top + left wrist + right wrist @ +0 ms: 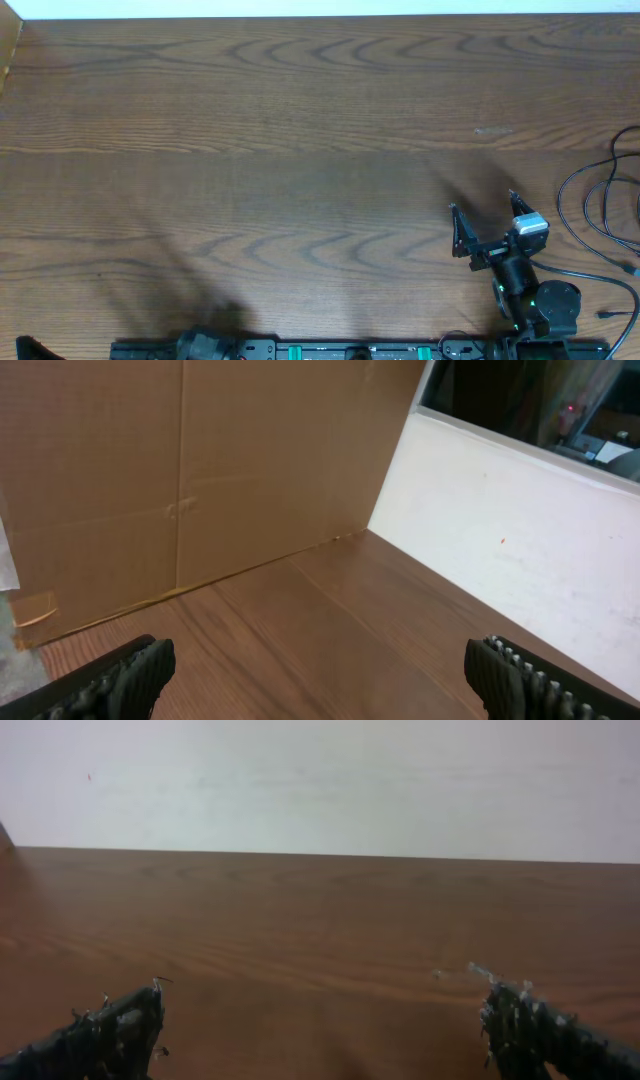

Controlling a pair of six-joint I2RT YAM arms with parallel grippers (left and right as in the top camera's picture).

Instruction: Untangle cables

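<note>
Both tools released, cables (598,206) at the desk's (300,120) right edge.
The right tool (482,201) hangs over the near right desk, fingers spread wide, with thin black cables looping to its right. The left tool (318,685) gapes toward a cardboard wall (200,480).

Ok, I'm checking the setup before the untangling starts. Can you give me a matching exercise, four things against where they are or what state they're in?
Things:
1. cables
2. right gripper
3. left gripper
4. cardboard sheet

Places or states:
A. brown, upright along an edge of the table
B. open, over bare wood, the gripper nearer the cords
C. lying loose at the table's right edge, untouched
D. open, facing the corner where brown board meets the white wall

Pairs: 1-C, 2-B, 3-D, 4-A
</note>
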